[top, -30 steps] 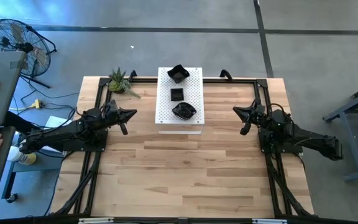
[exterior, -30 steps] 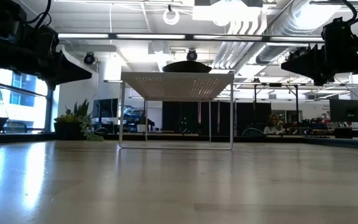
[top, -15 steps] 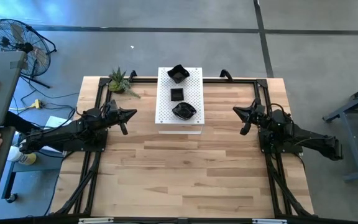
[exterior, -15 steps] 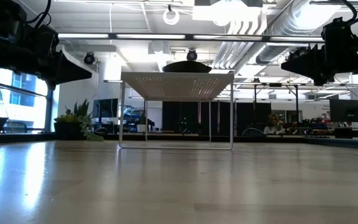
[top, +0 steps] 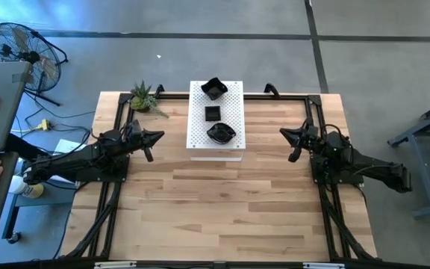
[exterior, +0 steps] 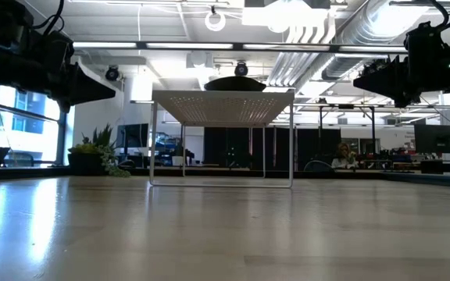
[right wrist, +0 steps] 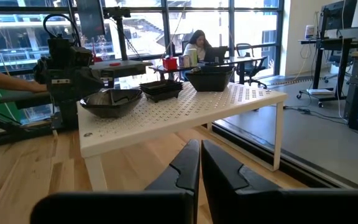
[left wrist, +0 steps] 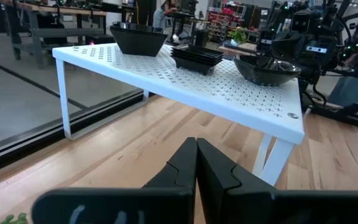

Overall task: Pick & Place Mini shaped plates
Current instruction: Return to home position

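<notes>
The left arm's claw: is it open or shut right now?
Shut. On the left gripper, the two dark fingers meet with no gap and hold nothing.

Along the middle of the white perforated shelf we see three glossy black items in a row, each upright and apart from its neighbours. At the far end sits a deep dish with flared corners. In the middle is a low stack of square plates, its rims layered one on another in the left wrist view. At the near end, towards the shelf's front edge, we find a shallow rounded dish with a wavy rim, wider than the square stack beside it.
</notes>
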Tool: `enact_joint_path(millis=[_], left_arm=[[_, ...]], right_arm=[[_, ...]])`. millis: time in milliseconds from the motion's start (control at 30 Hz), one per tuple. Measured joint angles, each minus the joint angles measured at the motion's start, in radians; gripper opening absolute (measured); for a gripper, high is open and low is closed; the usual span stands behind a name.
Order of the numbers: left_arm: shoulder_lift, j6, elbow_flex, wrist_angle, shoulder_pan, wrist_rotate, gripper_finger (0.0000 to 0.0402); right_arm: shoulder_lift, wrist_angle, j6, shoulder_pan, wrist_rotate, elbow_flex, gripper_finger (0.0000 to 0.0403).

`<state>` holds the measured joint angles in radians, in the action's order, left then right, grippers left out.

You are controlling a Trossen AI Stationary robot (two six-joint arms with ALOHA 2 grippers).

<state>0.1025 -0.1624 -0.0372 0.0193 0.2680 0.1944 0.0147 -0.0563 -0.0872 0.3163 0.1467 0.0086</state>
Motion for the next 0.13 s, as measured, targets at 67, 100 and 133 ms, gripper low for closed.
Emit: enact_joint_path(millis=[67, 100, 133], left_arm=[[0.000, 0.000, 0.000, 0.000, 0.000, 0.000, 0.0001], [0.000, 0.000, 0.000, 0.000, 0.000, 0.000, 0.0001], [0.000, 0.000, 0.000, 0.000, 0.000, 0.000, 0.0001]], right_arm=[[0.000, 0.000, -0.001, 0.000, 0.000, 0.000, 0.0012], [0.000, 0.000, 0.000, 0.000, 0.000, 0.000, 0.0012], [0.000, 0.000, 0.000, 0.000, 0.000, 0.000, 0.0012]])
